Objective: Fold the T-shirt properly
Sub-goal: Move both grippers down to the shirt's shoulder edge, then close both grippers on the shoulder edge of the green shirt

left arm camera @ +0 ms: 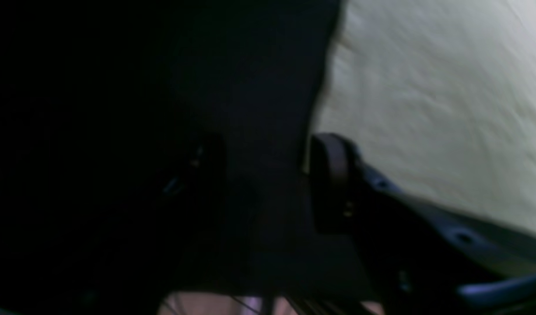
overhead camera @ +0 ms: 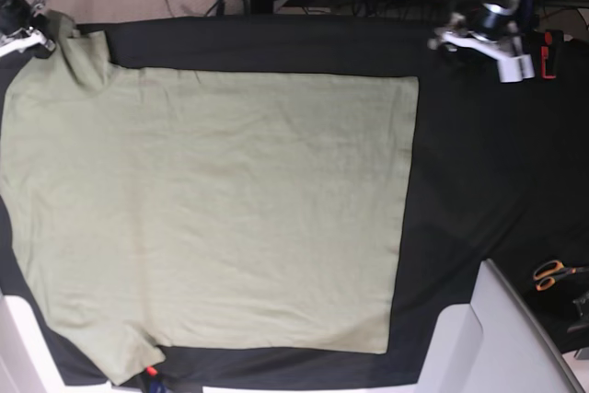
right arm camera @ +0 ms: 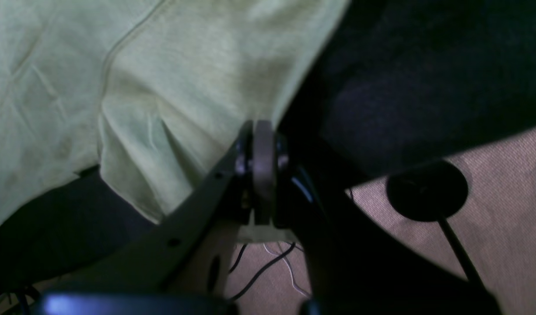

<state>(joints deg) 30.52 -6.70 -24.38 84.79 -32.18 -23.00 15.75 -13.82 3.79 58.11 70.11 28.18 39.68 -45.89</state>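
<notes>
The T-shirt (overhead camera: 212, 218) lies spread flat on the black cloth surface (overhead camera: 479, 181); the right gripper (right arm camera: 259, 131) is clenched on the sleeve (right arm camera: 184, 109) edge, while the left gripper (left arm camera: 268, 179) stands parted over bare cloth, holding nothing. The sleeve fold likely needs a low, taut draw inward, since the soft, lightly creased cotton bunches readily.
</notes>
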